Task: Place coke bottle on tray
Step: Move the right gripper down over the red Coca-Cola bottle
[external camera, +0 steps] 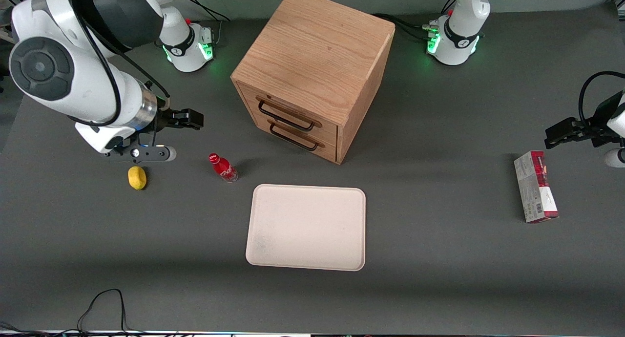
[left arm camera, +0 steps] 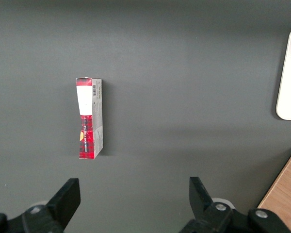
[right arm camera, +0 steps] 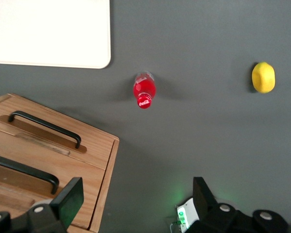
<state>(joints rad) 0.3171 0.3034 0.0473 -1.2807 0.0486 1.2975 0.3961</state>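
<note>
I've got the gripper (right arm camera: pixel 133 204) hanging spread wide and empty up above the table near the yellow lump (external camera: pixel 137 177), while the coke bottle (external camera: pixel 223 167) stands upright off the tray (external camera: pixel 306 227), so nothing's grabbed yet.

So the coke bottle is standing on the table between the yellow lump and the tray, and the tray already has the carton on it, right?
Not quite. The front view shows nothing lies on the tray; the carton lies on the table toward the parked arm's end. The coke bottle does stand between the yellow lump and the tray. The gripper is open, high above the table.
</note>
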